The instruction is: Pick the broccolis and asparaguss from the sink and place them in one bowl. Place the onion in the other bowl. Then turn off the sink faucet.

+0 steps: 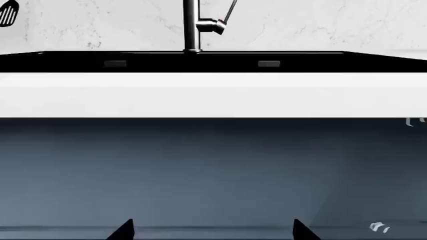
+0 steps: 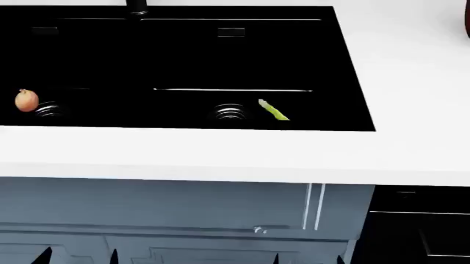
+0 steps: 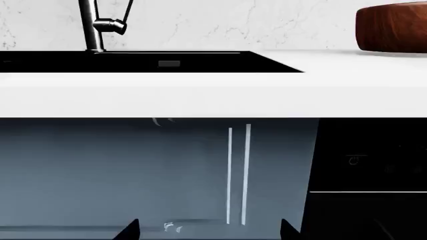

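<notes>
Sink (image 2: 353, 71) with onion (image 2: 26, 100), asparagus (image 2: 273, 110)

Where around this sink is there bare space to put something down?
The white counter strip in front of the sink is bare, as is the stretch right of it, up to the wooden bowl. Inside, an onion and asparagus sit near the drains.

a white counter (image 2: 220, 151) holds the black sink (image 2: 184, 55) and wooden bowl (image 3: 392, 29).
</notes>
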Tool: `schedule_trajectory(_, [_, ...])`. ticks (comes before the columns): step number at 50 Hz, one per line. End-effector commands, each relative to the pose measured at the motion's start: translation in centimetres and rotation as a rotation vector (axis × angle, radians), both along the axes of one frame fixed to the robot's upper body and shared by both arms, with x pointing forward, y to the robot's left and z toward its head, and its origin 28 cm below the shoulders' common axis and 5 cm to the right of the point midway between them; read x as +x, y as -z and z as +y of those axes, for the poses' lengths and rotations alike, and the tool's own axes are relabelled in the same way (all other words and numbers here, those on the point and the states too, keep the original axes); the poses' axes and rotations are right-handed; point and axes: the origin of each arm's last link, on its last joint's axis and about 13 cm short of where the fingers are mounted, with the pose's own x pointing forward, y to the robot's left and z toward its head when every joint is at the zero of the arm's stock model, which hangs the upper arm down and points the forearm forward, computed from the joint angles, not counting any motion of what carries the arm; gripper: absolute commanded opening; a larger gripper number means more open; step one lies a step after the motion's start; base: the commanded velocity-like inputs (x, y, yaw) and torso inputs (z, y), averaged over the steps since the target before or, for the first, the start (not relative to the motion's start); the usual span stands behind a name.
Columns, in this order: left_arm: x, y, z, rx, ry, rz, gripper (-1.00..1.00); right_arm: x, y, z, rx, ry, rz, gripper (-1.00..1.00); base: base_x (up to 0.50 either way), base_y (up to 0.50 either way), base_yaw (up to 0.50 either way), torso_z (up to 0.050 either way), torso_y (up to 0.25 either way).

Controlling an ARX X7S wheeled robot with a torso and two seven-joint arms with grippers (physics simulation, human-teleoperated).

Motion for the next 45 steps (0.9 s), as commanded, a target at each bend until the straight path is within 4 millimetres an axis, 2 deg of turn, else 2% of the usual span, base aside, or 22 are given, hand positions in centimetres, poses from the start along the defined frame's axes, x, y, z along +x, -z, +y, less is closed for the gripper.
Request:
schedule_trajectory(1, [0.04,-0.03,0.04,-0.005,-0.005,0.003,1.00,-0.15,0.02,-0.09,0.017,0.006,-0.006,1.00,0.00,0.00,0.00,0.000,0.000])
schedule_trajectory(2, [0.06,0.09,0.07,0.038,-0.018,0.001,1.00,-0.11,0.02,0.00,0.010,0.001,-0.003,1.00,0.00,0.00,0.00,0.000,0.000])
schedule_trajectory(9, [0.13,-0.02,0.21,-0.011,-0.028,0.004,1.00,-0.05,-0.01,0.08,-0.008,-0.015,0.001,1.00,0.00,0.00,0.00,0.000,0.000])
schedule_trajectory(32, [0.30,0.12,0.41,0.017,-0.050,0.024,1.00,-0.02,-0.10,0.19,-0.030,-0.024,0.003,1.00,0.00,0.00,0.00,0.000,0.000])
schedule_trajectory(45, [0.25,0.05,0.51,0.009,-0.050,0.019,1.00,0.02,-0.07,0.24,-0.046,-0.026,0.012,1.00,0.00,0.00,0.00,0.049,0.000])
